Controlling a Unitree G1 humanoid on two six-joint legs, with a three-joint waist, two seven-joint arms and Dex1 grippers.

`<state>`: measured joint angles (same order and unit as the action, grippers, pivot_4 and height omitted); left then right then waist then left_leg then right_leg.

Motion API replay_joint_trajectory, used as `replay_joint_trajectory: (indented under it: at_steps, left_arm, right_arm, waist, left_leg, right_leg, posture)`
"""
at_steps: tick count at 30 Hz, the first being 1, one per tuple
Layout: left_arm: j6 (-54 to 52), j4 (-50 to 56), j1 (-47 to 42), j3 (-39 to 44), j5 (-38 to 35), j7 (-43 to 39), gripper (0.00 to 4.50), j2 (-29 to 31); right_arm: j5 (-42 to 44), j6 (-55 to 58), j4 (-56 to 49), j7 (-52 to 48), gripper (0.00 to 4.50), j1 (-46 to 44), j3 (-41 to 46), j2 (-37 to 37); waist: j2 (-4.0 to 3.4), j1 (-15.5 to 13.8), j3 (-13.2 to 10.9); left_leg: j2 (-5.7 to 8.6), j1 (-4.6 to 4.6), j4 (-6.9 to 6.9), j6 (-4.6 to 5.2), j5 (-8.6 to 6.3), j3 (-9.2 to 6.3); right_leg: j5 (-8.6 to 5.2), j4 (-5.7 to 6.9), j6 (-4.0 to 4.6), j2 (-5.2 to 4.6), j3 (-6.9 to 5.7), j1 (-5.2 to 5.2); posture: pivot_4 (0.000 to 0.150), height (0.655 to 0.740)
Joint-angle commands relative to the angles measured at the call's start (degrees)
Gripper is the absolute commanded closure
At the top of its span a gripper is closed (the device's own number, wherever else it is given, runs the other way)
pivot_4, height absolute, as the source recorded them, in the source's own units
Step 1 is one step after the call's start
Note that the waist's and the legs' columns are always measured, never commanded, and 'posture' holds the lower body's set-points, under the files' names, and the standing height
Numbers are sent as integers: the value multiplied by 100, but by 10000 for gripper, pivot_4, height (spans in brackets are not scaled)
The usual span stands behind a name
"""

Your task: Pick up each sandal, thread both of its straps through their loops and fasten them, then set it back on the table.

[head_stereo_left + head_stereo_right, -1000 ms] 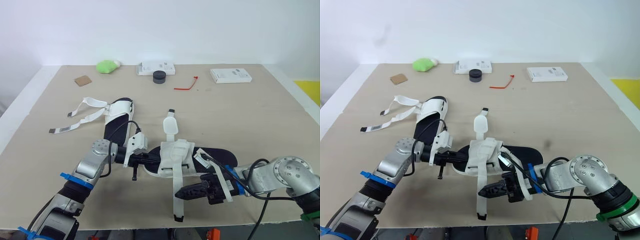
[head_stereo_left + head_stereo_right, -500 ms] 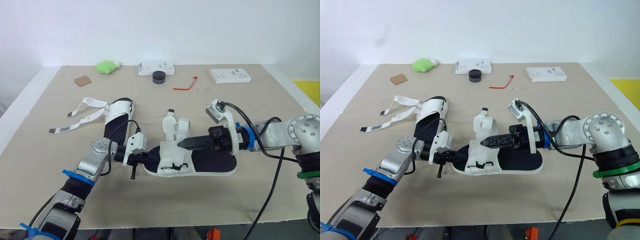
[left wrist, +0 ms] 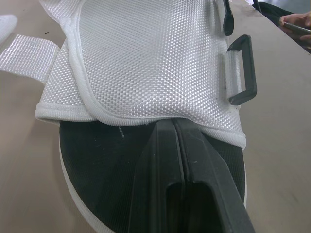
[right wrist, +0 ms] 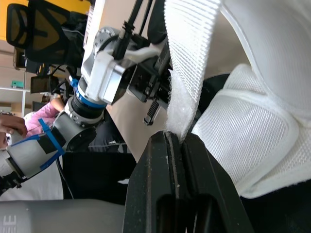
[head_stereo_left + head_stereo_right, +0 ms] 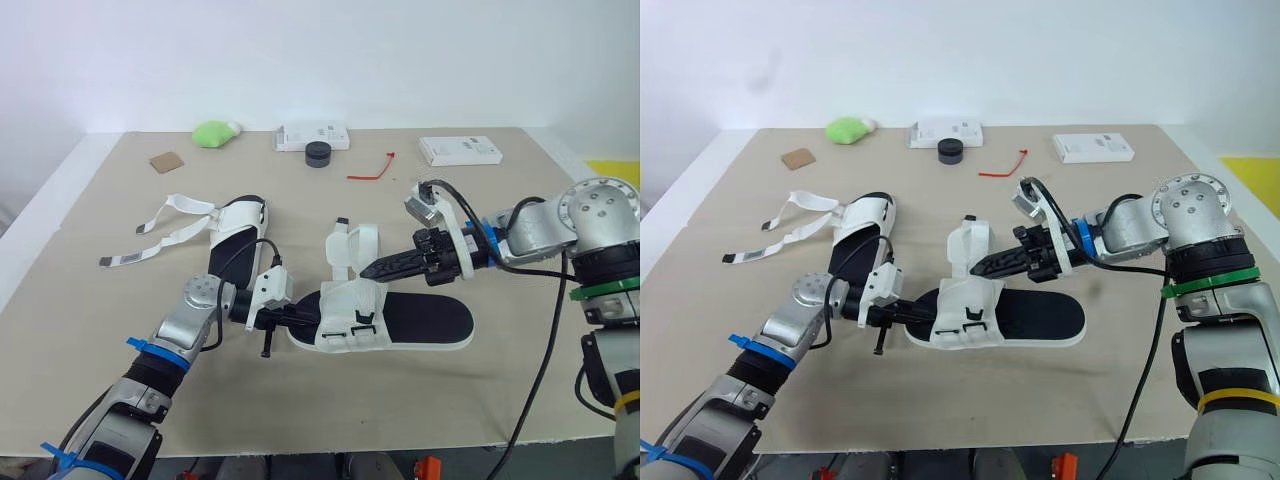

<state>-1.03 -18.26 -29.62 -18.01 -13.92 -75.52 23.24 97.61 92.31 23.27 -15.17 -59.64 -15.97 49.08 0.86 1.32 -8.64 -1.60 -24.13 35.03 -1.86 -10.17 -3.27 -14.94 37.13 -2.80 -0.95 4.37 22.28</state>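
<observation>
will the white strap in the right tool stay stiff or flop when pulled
Probably floppy: the strap bends over in an arch where the right tool pinches it. Its woven webbing looks thin, so likely light. The sandal should hardly slide, since the left tool rests on its sole.

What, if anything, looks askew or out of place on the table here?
Nothing spilled or damaged. The far sandal lies with both loose straps splayed across the table. The near sandal, under the left gripper, has one strap pinched upright in the right gripper.
</observation>
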Motion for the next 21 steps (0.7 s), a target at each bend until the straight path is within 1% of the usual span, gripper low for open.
replay_joint_trajectory:
  at_steps: [1, 7, 13, 17, 21]
  left_arm:
    - [-223, -303, 353, -386, 538, 111, 45000, 111]
    - [-290, -236, 351, -383, 507, 141, 45000, 112]
    - [-329, -222, 337, -372, 485, 146, 45000, 109]
    - [-340, -210, 351, -369, 482, 163, 45000, 99]
    - [-354, -196, 371, -369, 477, 182, 45000, 83]
  right_arm:
    - [-149, 19, -10, -279, 44393, -2, -179, 20]
    - [-757, 19, 181, -603, 44393, -122, -182, -144]
    - [-1506, 19, 656, -1011, 44393, -525, -28, -366]
    - [-1753, 19, 678, -1317, 44393, -630, -131, -379]
    - [-1737, 19, 530, -1471, 44393, -516, -275, -328]
  waist:
    - [-1, 2, 1]
    - [-4, 2, 2]
    - [-8, 3, 2]
    - [-8, 2, 2]
    - [-9, 3, 3]
  left_leg:
    - [0, 0, 0, 0, 0, 0]
    - [1, 0, 0, 0, 0, 0]
    - [2, 0, 0, 1, 0, 2]
    - [3, -2, 0, 0, 0, 1]
    - [4, -1, 0, 1, 0, 0]
  right_leg:
    - [0, 0, 0, 0, 0, 0]
    - [0, 0, -3, 0, 1, 0]
    - [2, 2, -4, 0, 2, 3]
    - [-2, 2, -7, 0, 1, 2]
    - [-1, 2, -7, 1, 1, 2]
  posture:
    - [1500, 7400]
    - [1500, 7400]
    - [1500, 7400]
    - [1500, 7400]
    - [1500, 7400]
